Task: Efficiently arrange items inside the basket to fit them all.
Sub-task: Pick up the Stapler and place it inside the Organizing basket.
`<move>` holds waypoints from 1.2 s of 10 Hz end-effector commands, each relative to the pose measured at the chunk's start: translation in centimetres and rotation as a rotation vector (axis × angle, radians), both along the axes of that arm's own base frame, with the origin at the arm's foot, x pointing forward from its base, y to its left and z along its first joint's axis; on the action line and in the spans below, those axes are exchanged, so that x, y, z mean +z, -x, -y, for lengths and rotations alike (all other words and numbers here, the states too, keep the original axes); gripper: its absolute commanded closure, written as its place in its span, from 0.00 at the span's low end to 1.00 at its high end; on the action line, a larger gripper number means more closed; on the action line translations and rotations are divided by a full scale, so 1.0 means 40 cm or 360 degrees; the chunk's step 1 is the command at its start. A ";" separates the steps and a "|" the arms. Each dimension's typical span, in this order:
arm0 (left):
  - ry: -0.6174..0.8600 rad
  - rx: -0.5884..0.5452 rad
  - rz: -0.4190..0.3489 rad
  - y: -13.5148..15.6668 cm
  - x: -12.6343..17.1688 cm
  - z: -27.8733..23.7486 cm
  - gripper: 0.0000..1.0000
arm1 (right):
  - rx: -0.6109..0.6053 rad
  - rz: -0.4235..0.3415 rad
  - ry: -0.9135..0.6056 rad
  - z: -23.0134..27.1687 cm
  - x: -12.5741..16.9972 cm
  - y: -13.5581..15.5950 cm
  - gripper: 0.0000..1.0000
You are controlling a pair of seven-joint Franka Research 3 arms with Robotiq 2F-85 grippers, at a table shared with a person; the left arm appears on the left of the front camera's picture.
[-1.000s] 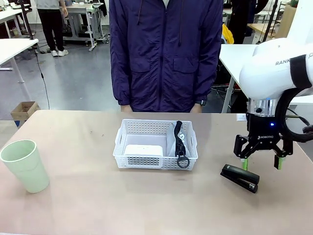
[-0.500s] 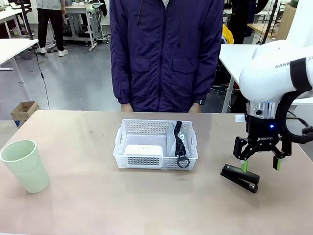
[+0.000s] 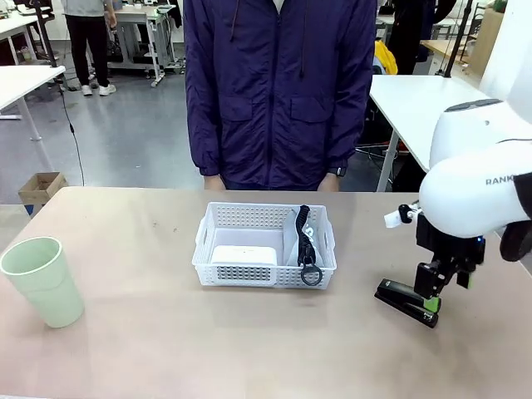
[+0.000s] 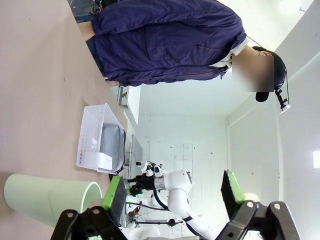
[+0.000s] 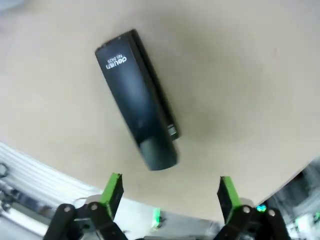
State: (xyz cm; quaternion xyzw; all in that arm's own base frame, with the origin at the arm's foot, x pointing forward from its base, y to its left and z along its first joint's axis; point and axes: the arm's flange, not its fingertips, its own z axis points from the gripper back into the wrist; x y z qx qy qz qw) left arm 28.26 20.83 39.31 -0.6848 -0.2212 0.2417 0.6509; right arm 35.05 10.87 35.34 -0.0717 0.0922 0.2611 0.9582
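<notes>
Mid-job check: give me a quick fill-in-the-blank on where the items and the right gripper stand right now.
1. The stapler lies on the table, on the robot's ___ side of the basket.
2. The white box lies ___ the basket, beside the strapped pouch.
3. The right gripper, pointed down at the stapler, has its jaws ___.
4. The green cup stands ___ on the table.
Missing words: right; inside; open; upright.
</notes>
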 end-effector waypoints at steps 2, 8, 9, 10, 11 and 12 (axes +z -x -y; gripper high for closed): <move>0.0004 -0.0002 0.0031 0.006 0.003 0.007 0.00 | 0.0629 0.0171 -0.0171 0.055 -0.038 0.011 0.00; 0.0004 -0.0002 0.0031 0.006 0.003 0.007 0.00 | 0.0599 -0.0244 -0.0592 0.069 -0.028 0.006 0.00; 0.0004 -0.0002 0.0031 0.006 0.003 0.007 0.00 | 0.0592 -0.0221 -0.0569 0.054 -0.033 0.012 0.00; 0.0004 -0.0002 0.0031 0.006 0.003 0.007 0.00 | 0.0569 -0.0183 -0.0565 0.047 -0.035 0.015 0.00; 0.0004 -0.0002 0.0031 0.006 0.003 0.007 0.00 | 0.0545 -0.0132 -0.0583 0.043 -0.036 0.014 0.00; 0.0004 -0.0002 0.0031 0.006 0.003 0.007 0.00 | 0.0537 -0.0072 -0.0584 0.035 -0.040 0.010 0.00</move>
